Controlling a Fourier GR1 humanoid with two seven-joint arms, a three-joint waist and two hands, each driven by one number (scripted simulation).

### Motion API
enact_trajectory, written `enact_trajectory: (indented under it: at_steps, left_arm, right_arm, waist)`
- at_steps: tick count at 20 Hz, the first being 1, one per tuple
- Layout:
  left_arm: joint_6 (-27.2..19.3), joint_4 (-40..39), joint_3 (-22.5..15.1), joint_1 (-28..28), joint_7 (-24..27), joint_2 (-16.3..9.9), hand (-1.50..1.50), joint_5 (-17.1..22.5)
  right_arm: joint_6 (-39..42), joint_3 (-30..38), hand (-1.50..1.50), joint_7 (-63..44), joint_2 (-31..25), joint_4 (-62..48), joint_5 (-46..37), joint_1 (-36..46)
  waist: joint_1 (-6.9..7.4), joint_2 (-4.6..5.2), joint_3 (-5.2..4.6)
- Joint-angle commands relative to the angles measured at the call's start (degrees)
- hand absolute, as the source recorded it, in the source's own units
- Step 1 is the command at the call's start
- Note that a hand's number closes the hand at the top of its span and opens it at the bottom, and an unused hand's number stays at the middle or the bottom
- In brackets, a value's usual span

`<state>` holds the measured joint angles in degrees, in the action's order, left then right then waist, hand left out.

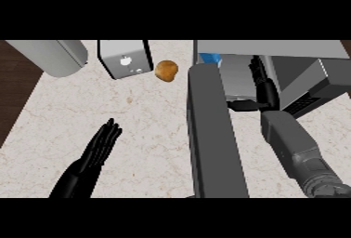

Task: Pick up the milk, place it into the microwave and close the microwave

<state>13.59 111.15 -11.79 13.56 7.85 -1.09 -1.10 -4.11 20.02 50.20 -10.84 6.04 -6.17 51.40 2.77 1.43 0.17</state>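
While only a small blue-and-white corner of the milk [211, 58] shows, it sits inside the microwave [274, 49] cavity, at the back-left, mostly hidden behind the door's top edge. Microwave is a boxy grey unit at upper right w/ a flat pale top panel and smooth light-grey interior walls. Its door [214, 135] stands open, seen edge-on as a long dark-grey slab running from the cavity's left side down toward the view's lower edge. Right hand [264, 83], matte black, is inside the opening just right of the milk, fingers straight and close together, pointing up-view; not touching the carton as far as can be seen. Its grey blocky forearm comes in from lower right. Left hand [101, 142], also black, rests open over the counter [137, 158] at lower left, fingers straight, holding nothing. Counter is a pale beige speckled stone surface w/ dark wood edge at far left. Near the top: a golden-brown rounded potato-like lump [166, 70], left of the door; beside it a shiny metal boxy toaster-like appliance [125, 59]; further left a smooth grey cylinder [56, 56] standing upright.
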Motion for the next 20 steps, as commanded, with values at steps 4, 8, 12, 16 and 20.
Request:
enact_trajectory:
  at_steps: [4, 8, 12, 16, 20]
  left_arm:
    - [4.0, -3.4, -3.9, -2.6, -0.6, -2.4, 1.5, -2.4]
    - [4.2, -9.8, -4.5, -4.1, 4.7, -2.9, 1.5, -6.0]
    - [1.4, -14.2, -3.8, -13.7, -4.3, 1.0, 1.5, -2.9]
    - [-0.1, -18.3, -6.7, -13.1, 0.8, -0.7, 1.5, -11.9]
    - [0.8, -25.0, -11.5, -18.2, -2.2, 1.1, 1.5, -10.7]
  right_arm:
    - [5.6, -0.3, -1.5, 4.4, -0.6, 2.2, 0.6, -6.4]
    - [4.6, -2.1, -1.5, 6.1, 3.0, 5.7, 0.1, -9.6]
    - [8.6, -3.9, -1.5, 8.4, 1.9, 9.8, -0.1, -16.9]
    - [9.4, -5.8, -1.5, 2.9, 2.7, 18.1, 0.7, -20.3]
    - [12.6, -7.5, -1.5, 3.8, 0.6, 24.6, 0.8, -27.2]
  waist:
    - [-1.96, -1.07, -0.11]
    - [-2.73, -1.46, -0.19]
    - [-3.3, -1.53, -0.19]
    - [-4.5, -2.11, -0.31]
    - [-5.16, -2.04, -0.32]
